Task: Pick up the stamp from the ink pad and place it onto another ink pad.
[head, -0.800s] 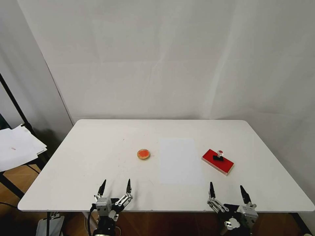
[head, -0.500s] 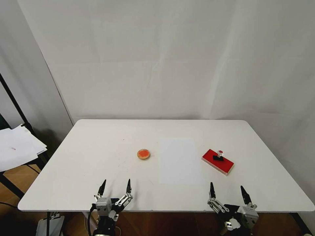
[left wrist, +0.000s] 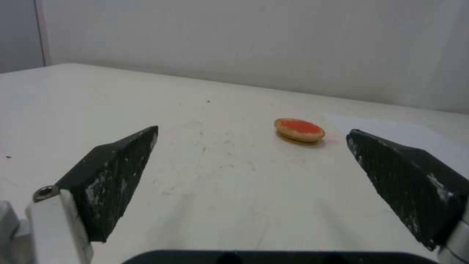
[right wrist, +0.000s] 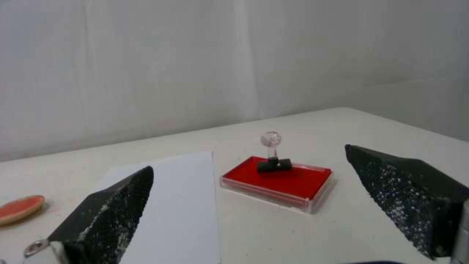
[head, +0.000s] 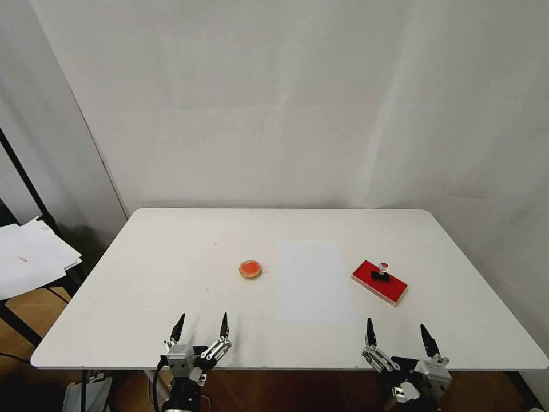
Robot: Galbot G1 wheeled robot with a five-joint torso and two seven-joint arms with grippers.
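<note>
The stamp (head: pixel 381 272) (right wrist: pixel 272 157), a black block with a clear round knob, stands upright on the red rectangular ink pad (head: pixel 372 285) (right wrist: pixel 293 181) at the table's right. The other ink pad (head: pixel 250 269) (left wrist: pixel 299 129) (right wrist: pixel 19 208), a small round orange disc with a tan rim, lies left of centre. My right gripper (head: pixel 398 335) (right wrist: pixel 249 194) hovers open at the front edge, short of the red pad. At the front left my left gripper (head: pixel 201 328) (left wrist: pixel 251 161) is open too, facing the round disc. Neither one holds anything.
A white sheet of paper (head: pixel 311 281) lies flat between the two pads. The white table (head: pixel 171 240) is backed by a white curtain. Loose papers (head: pixel 31 254) rest on a stand off the table's left side.
</note>
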